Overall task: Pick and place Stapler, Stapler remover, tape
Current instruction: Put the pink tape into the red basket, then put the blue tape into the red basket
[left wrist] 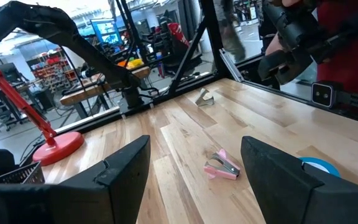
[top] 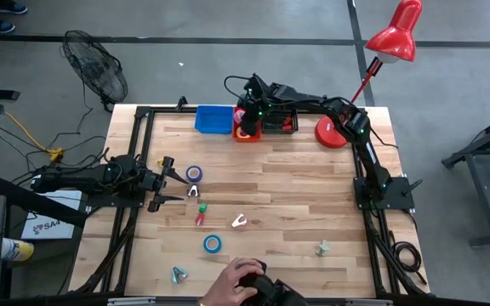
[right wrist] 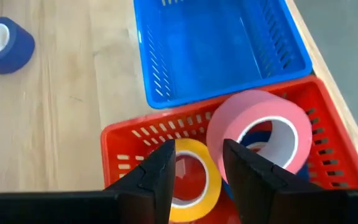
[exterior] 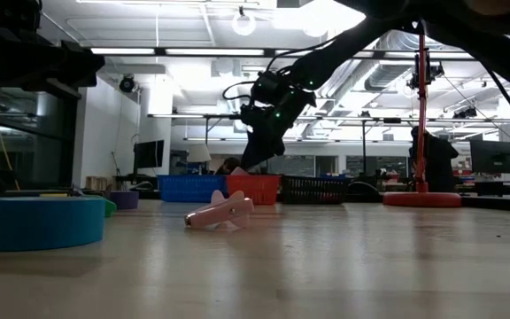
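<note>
My right gripper (right wrist: pixel 197 165) (top: pixel 245 115) hangs open over the red basket (right wrist: pixel 120 140) at the far edge. Its fingers stand just above a yellow tape roll (right wrist: pixel 197 186) lying flat in the basket. Whether they touch it does not show. A pink tape roll (right wrist: pixel 253 121) leans tilted beside the yellow one, with something dark blue behind it. My left gripper (top: pixel 168 183) (left wrist: pixel 194 180) waits wide open at the table's left. On the table lie a dark blue tape roll (top: pixel 194 173) (right wrist: pixel 2 43), a light blue one (top: pixel 213 244) (exterior: pixel 38 221), and several staple removers, one of them pink (left wrist: pixel 221 167) (exterior: pixel 221 213). I see a small red and green stapler.
A blue basket (top: pixel 213 119) and a black basket (top: pixel 281 119) flank the red one. A red lamp's base (top: pixel 332 133) stands at the far right. A person's hand (top: pixel 228 285) holds a dark object at the near edge. Bare wood lies at mid-table and on the right.
</note>
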`<action>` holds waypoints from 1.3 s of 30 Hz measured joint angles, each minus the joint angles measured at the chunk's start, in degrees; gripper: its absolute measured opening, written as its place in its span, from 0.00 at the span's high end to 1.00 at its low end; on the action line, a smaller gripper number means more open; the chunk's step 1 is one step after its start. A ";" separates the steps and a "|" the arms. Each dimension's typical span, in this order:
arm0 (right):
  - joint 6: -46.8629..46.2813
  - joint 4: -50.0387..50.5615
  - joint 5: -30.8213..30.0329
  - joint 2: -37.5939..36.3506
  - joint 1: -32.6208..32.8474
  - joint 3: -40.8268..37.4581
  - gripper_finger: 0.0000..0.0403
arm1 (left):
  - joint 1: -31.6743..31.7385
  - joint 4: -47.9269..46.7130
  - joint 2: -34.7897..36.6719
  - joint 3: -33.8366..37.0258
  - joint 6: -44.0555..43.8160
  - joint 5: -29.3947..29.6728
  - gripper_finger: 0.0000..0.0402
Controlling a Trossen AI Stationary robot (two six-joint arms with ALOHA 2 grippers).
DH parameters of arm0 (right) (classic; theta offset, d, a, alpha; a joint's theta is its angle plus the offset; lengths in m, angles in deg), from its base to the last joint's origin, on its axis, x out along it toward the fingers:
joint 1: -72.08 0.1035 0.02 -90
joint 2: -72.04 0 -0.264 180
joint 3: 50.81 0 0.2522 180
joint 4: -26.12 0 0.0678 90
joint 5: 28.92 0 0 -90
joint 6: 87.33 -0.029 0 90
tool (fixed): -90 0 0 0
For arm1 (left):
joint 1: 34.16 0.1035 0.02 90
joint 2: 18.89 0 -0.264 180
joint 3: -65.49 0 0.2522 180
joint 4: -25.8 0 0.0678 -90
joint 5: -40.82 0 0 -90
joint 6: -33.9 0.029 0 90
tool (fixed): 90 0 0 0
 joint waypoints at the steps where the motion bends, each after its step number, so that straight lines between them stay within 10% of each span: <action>1: 0.04 -0.24 0.04 0.02 0.04 0.00 0.69 | 0.00 0.00 0.02 0.00 0.00 0.00 0.38; 39: -7.47 2.57 -7.93 -0.53 0.48 1.40 0.69 | 0.00 0.02 0.00 0.00 -0.02 -0.24 0.38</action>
